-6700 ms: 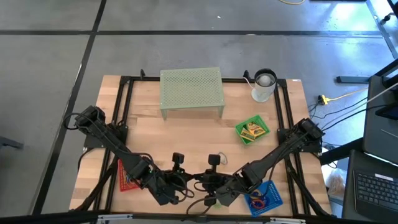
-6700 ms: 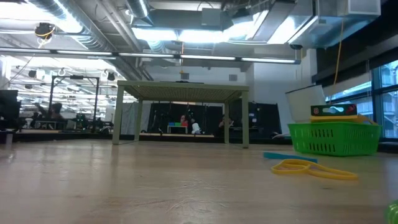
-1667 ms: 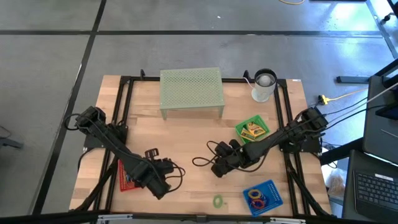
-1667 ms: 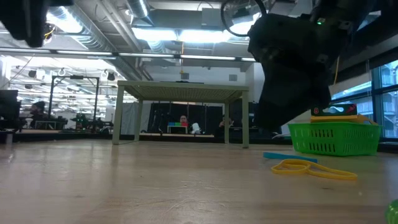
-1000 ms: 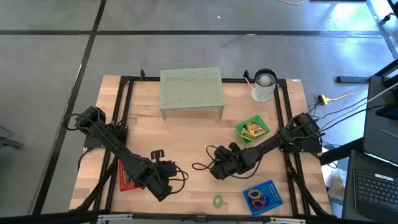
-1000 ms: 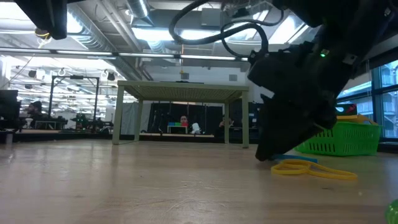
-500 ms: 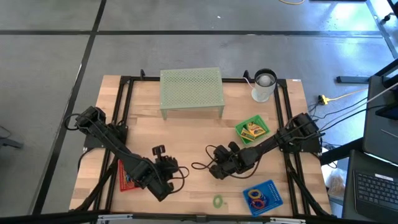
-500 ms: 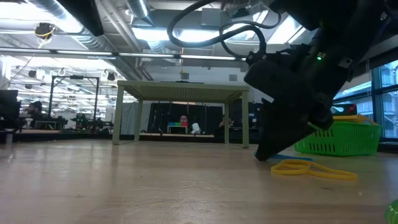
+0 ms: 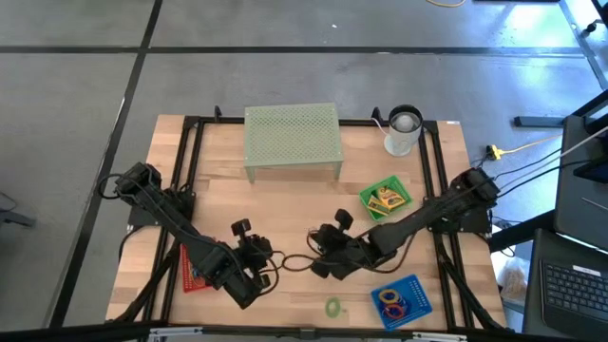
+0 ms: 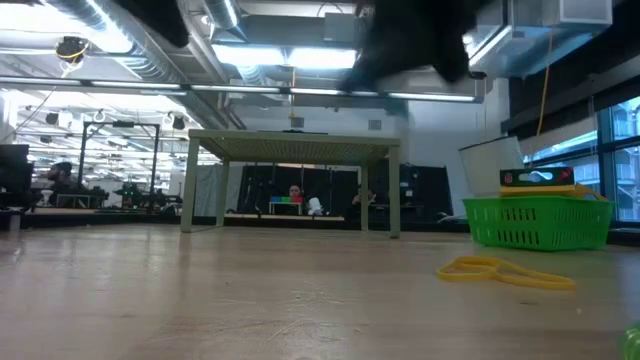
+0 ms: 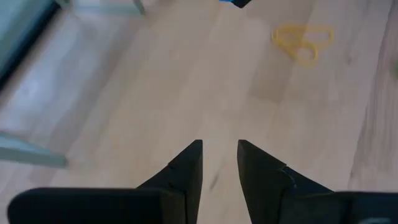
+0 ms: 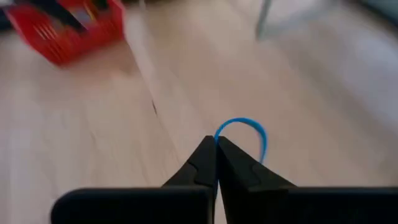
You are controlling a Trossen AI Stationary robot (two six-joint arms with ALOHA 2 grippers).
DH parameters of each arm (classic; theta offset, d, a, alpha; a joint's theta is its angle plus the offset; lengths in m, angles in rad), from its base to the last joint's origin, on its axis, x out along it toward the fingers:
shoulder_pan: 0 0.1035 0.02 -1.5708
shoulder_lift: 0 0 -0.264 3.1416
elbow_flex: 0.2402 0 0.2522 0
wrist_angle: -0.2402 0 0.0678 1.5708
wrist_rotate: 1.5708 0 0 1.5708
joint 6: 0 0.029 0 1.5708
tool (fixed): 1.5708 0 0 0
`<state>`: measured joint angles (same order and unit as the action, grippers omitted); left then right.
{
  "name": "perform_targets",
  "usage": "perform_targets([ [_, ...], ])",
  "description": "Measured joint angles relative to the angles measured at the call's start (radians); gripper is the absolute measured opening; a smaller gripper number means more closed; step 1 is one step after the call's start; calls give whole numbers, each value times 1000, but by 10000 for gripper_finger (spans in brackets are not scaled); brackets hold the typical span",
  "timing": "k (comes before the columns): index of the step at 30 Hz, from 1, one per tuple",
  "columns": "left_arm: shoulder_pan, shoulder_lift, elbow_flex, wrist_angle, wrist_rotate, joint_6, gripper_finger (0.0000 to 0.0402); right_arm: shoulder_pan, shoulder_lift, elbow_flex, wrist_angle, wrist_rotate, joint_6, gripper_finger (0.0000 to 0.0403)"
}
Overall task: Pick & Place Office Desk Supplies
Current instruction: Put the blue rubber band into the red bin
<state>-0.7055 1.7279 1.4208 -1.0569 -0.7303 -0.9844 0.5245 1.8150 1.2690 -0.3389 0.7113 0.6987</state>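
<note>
At mid-table, front half: both arms work close together over bare wood.

Right gripper: fingers pinched together on a blue ring, lifted clear of the table (the loop juts forward beyond the tips, one end caught between them).

Blue ring, lie: its loop points away from the wrist, long axis in line with the fingers.

Destination, as judged: the red basket sits near the front edge on the left arm's side, close by; the left arm is plainly the nearer one.

Left gripper: fingers parted by a narrow gap, grasping nothing, hovering over wood.

Yellow ring: flat on the table ahead of the left gripper, well apart, long axis crosswise to its fingers.
</note>
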Motion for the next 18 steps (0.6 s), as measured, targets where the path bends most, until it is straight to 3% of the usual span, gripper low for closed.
perform_targets([
  [3, -14, 0, 0, 30, -86, 6, 87, 30, -9, 64, -2, 61, -99, 5],
  [7, -33, 0, -1, 120, -190, 109, 84, 72, -14, 158, 6, 65, -234, 5],
  [12, -47, 0, -4, 291, -238, 312, 96, 119, -14, 216, 10, -55, -307, 5],
  [18, -46, 2, -4, 509, -156, 597, 135, 149, -14, 228, 26, -243, -294, 5],
])
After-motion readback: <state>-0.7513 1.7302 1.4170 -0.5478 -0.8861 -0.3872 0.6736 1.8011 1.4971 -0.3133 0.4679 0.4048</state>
